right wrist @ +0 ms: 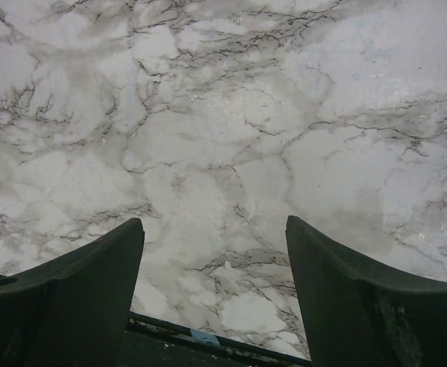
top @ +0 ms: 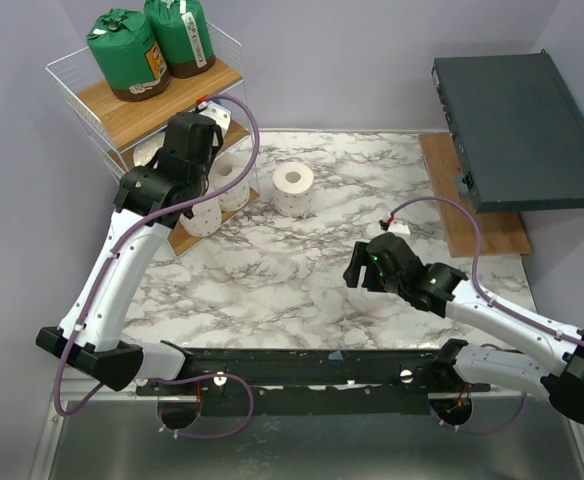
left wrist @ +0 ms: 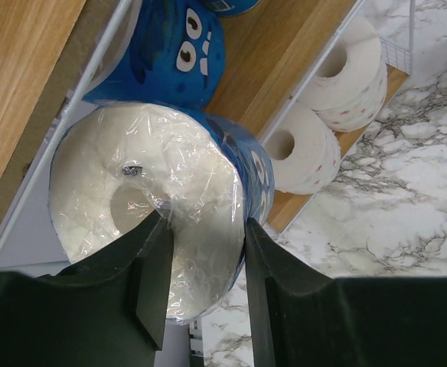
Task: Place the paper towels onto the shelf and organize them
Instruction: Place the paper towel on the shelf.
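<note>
Blue-printed plastic catches the light where the left end effector (left wrist: pixel 203 233) is clamped on the wall of a blue-wrapped roll (left wrist: pixel 154 168), one finger in the cardboard core and the other against the outside. That roll is in at the middle tier of the shelf (top: pixel 162 105), its white end turned toward the wrist and its long axis pointing into the rack, just beside a second blue roll (left wrist: pixel 170 50) beyond it; whether it bears on the board I cannot tell. To my eye this is the setting-down step, so letting go calls for the fingers to back out along that same axis. One loose white roll (top: pixel 293 188) stands on end on the desk (top: pixel 302 280), core up, just off the shelf's front and nearer the left arm. The right end effector (right wrist: pixel 214 252) hangs wide open and empty over bare marble, well apart from it
</note>
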Robot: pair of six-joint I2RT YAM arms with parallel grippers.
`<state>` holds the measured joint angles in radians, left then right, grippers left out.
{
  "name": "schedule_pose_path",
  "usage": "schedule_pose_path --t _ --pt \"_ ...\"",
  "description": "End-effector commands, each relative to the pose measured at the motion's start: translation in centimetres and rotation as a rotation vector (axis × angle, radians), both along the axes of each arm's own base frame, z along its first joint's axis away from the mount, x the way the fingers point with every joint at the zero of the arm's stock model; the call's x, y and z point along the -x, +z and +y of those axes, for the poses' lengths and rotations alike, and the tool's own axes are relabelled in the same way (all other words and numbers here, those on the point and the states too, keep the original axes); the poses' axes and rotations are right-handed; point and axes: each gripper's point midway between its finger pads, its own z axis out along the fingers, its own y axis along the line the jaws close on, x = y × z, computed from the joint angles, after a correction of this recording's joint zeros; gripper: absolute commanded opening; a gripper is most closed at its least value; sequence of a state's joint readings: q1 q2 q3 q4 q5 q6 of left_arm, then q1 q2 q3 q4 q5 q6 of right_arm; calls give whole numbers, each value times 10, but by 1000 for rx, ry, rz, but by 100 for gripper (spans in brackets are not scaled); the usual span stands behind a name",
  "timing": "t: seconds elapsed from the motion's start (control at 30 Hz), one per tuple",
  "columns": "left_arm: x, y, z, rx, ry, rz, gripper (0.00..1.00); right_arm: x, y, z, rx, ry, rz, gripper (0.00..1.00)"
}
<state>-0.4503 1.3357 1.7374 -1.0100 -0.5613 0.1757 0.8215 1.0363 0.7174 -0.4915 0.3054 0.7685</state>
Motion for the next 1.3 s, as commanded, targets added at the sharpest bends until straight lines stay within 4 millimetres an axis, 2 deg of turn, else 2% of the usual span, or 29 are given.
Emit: schedule_pose_path --t 0.0,0.33,0.73,1.27 --pt "-7 18 16 -21 69 -75 24 -1 5 3 5 19 -2 78" --pt "-14 10 32 -86 163 -62 28 -1 5 5 3 23 3 78" --pt "-19 -2 34 -93 182 -38 45 1 4 2 8 17 3 78" --pt "-9 18 48 -106 242 -108 56 0 2 5 6 24 9 78"
